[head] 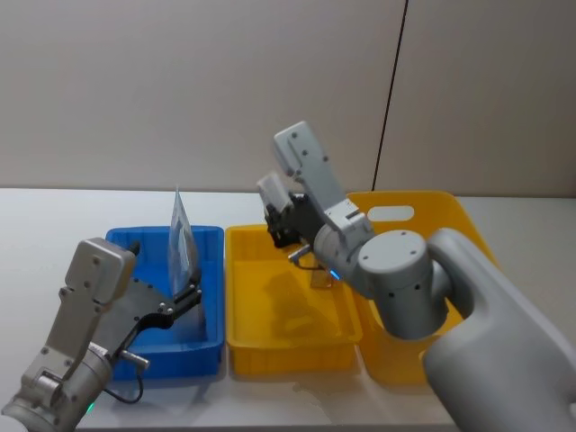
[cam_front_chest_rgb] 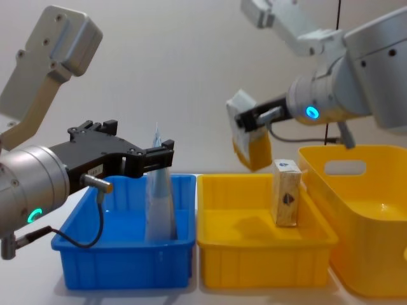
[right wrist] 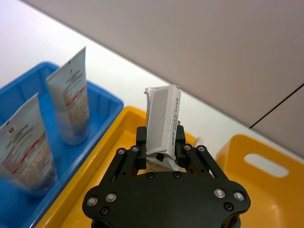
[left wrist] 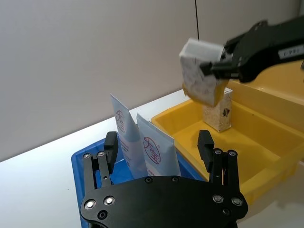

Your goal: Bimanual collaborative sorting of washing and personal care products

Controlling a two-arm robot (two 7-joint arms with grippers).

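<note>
Left wrist view: two pouches (left wrist: 124, 130) (left wrist: 156, 151); two cartons (left wrist: 218, 113) (left wrist: 198, 71), one in right gripper (left wrist: 217, 67).

Front pouch (left wrist: 156, 152) and rear pouch (left wrist: 122, 126): pale silvery-blue, red round mark, both upright with crimped end up, close together in the blue bin (cam_front_chest_rgb: 121, 260). Held carton (cam_front_chest_rgb: 249, 136): white over tan, tilted, clamped in the right gripper (right wrist: 160, 136), in the air above the yellow bin (cam_front_chest_rgb: 261, 260). Standing carton (cam_front_chest_rgb: 286, 192): upright on that bin's floor, dark diamond mark.

The blue bin (cam_front_chest_rgb: 121, 260) is glossy plastic, the stand-up pouches (left wrist: 154, 152) smooth, the carton (cam_front_chest_rgb: 285, 194) seemingly matt card.
</note>
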